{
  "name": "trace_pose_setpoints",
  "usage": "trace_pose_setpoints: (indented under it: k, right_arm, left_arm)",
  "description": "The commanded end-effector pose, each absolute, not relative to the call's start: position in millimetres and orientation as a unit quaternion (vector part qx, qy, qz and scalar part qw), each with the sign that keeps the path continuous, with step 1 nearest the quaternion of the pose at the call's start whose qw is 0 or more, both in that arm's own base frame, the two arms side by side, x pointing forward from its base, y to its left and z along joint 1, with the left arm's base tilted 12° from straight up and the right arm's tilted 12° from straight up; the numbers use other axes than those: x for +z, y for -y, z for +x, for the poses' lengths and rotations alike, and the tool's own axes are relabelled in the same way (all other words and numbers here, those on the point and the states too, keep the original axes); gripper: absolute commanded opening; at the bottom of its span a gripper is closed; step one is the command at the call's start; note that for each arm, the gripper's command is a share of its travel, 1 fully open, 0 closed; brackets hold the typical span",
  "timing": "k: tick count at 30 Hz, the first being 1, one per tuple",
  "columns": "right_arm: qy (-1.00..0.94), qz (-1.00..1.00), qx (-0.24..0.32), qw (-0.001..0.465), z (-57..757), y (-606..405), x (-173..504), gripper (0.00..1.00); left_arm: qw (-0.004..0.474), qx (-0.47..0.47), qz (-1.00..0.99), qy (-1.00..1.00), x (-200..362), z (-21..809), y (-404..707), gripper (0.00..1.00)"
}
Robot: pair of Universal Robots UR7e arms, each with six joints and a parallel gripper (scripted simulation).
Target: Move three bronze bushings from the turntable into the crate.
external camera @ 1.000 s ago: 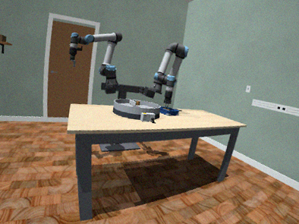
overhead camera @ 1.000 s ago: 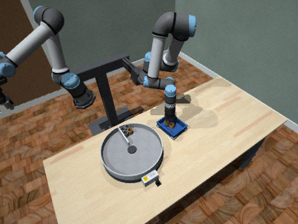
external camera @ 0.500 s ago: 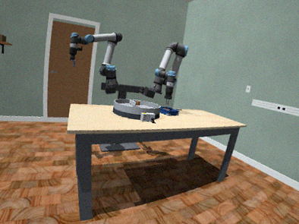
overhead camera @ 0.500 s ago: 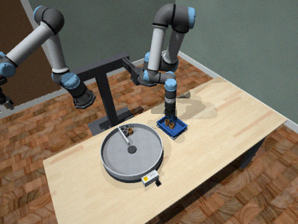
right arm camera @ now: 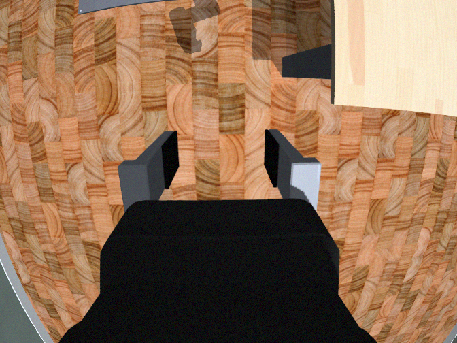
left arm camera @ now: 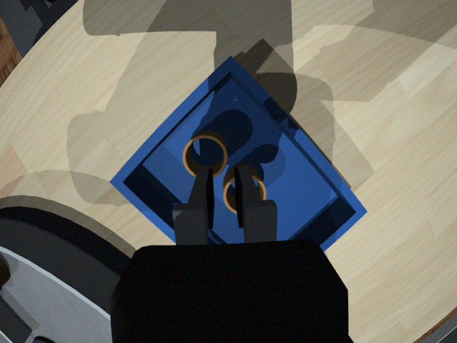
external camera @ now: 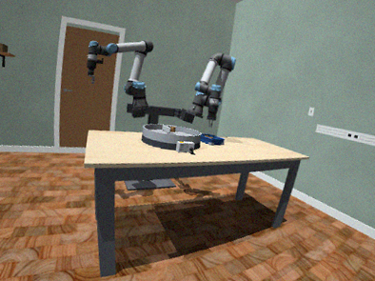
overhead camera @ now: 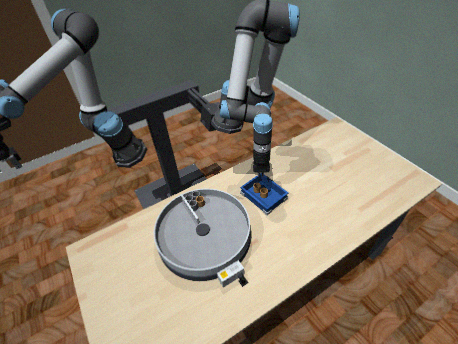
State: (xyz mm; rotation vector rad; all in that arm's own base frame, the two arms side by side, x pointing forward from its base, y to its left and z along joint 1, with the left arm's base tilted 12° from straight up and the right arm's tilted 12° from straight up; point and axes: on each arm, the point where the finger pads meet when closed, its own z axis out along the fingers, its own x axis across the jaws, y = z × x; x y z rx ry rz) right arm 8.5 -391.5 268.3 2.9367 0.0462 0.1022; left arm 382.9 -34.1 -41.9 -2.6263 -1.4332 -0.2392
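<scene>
The blue crate (overhead camera: pixel 274 201) (external camera: pixel 214 141) (left arm camera: pixel 355 210) looks level on the table; its corner guides are too small to judge. Two bronze bushings stand upright inside, one (overhead camera: pixel 257 187) (left arm camera: pixel 205 134) close beside the other (overhead camera: pixel 264 193) (left arm camera: pixel 264 192). My left gripper (overhead camera: pixel 261 176) (left arm camera: pixel 224 186) is partly open and empty above them, its fingers hiding parts of both. On the grey turntable (overhead camera: pixel 215 252) (external camera: pixel 152 136) (left arm camera: pixel 62 302) a bronze bushing (overhead camera: pixel 200 199) stands beside several grey bushings (overhead camera: pixel 193 203). My right gripper (overhead camera: pixel 15 162) (external camera: pixel 92 79) (right arm camera: pixel 221 148) is wide open and empty, away from the table.
A pale bar (overhead camera: pixel 190 209) stands on the turntable between its hub (overhead camera: pixel 202 229) and rim, beside the bushings. A control box (overhead camera: pixel 230 274) (external camera: pixel 185 147) sits at the turntable's front. The right gripper hangs over the wooden floor (right arm camera: pixel 232 92), with a table corner (right arm camera: pixel 398 55) nearby.
</scene>
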Motion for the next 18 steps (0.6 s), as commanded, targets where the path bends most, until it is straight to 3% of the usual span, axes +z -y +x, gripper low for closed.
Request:
trace_pose_setpoints:
  k: [1,18]
  right_arm:
    - [-0.015,0.994,0.035,0.101,7.6,390.7,268.1,1.00]
    - [-0.015,0.994,0.035,0.101,7.6,390.7,268.1,1.00]
  left_arm:
    - [0.071,-0.079,-0.873,0.477,-37.4,382.9,36.0,0.38]
    - [0.072,-0.078,-0.873,0.476,-38.3,381.9,35.0,0.38]
